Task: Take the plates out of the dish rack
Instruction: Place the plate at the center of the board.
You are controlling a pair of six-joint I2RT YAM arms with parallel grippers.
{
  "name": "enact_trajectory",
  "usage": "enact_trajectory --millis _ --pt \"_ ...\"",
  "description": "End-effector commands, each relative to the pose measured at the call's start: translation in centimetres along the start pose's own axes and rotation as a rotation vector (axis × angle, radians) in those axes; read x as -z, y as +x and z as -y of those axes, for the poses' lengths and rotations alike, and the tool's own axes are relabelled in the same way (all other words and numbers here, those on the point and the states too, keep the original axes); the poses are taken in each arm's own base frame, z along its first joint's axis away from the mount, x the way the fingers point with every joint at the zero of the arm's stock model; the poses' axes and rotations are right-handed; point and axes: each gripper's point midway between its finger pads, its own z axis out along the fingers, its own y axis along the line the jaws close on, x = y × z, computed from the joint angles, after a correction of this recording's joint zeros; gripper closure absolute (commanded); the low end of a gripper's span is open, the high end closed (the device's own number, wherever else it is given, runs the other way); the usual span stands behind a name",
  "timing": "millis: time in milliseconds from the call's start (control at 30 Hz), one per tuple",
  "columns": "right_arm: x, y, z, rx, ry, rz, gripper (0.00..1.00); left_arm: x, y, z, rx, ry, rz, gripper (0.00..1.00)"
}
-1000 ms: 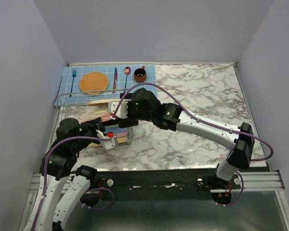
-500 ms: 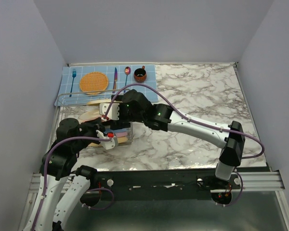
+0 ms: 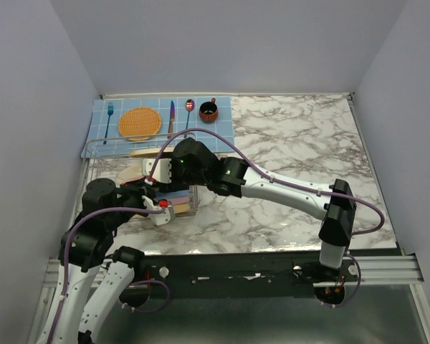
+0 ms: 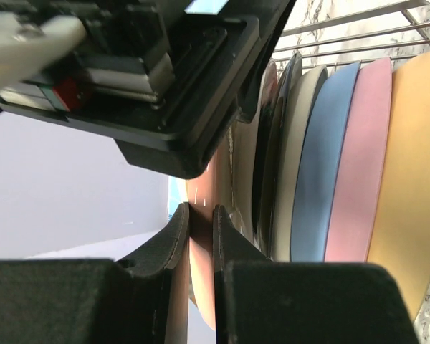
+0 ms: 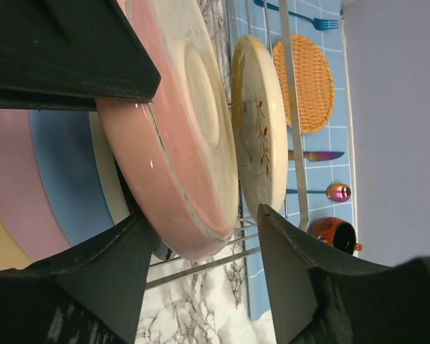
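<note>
Dish rack (image 3: 93,148) sits along the left edge of the table, just nearer than the blue placemat (image 3: 222,107) in the far-left corner. Plates stand on edge in it.

Left gripper (image 4: 201,215) is clenched on the thin rim of a salmon-backed plate (image 5: 186,129), which is tipped away from the row. Right gripper (image 5: 201,215) is spread wide with a finger on each side of that same plate's rim. It has no grip yet.

Risks, as a judgement:
- Two grippers crowd one plate, and the right arm's housing hangs just above the left fingers in the left wrist view. Any closing or lifting move could knock them together.
- The right's far finger sits next to the twig plate (image 5: 261,143) and a rack wire, so closing off-centre could clip either one.
- If the left lets go before the right clamps, the glazed rim likely slips and the plate falls back onto the blue plate (image 4: 322,165) and its neighbours.
- Lifting while the plate is tilted could snag a divider and drag the whole rack.
</note>
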Motion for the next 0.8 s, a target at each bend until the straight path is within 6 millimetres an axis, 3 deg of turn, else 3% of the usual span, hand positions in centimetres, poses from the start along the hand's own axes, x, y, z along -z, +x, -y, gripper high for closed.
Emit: enact_trajectory --millis 0,267,567,767 --pt "-1.1 -0.9 -0.5 -0.004 -0.012 0.023 0.36 0.8 -2.0 0.2 0.003 0.008 0.091 1.0" --pt "-2.2 -1.4 -0.5 -0.021 -0.024 0.034 0.45 0.8 -2.0 0.4 0.001 0.012 0.093 1.0" --pt "-2.0 -0.8 -0.7 -0.013 -0.023 0.018 0.66 0.7 -1.8 0.8 0.002 0.015 0.09 1.0" --pt "-1.6 -0.3 -0.7 -0.001 -0.011 0.002 0.9 0.8 -1.6 1.0 0.001 0.018 0.08 1.0"
